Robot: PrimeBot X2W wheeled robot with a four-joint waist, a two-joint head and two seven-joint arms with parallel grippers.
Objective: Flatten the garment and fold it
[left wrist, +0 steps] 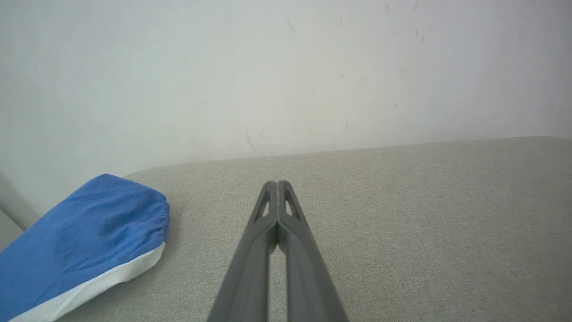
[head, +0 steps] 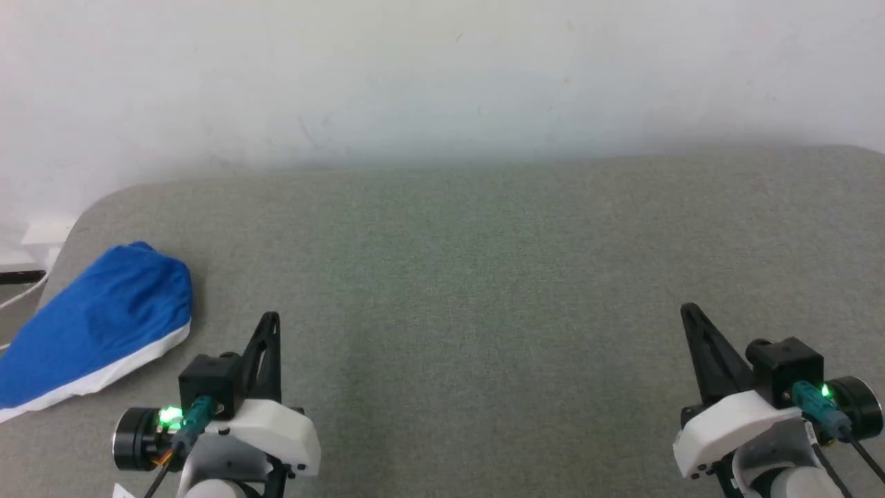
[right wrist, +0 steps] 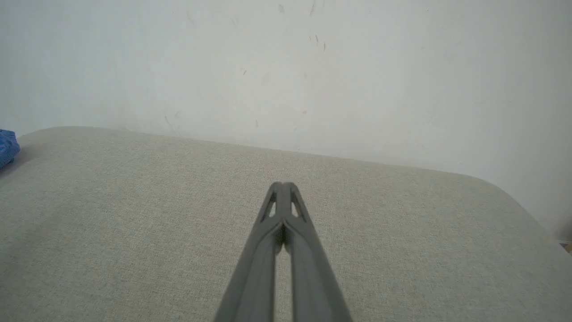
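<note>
Two hands closed tight, holding nothing, over your grey bench (head: pixel 484 277): left hand (head: pixel 271 318) near the blue shorts (head: pixel 97 325) at its left edge, right hand (head: pixel 687 309) well apart.

Garment (head: pixel 97 325) at left of surface (head: pixel 484 277), left tool (head: pixel 271 318) nearby, wall (head: pixel 442 69) behind

A grey-green woven surface (head: pixel 484 277) with rounded far corners is set against a plain white wall (head: pixel 442 69), which is marked by faint scuffs.
</note>
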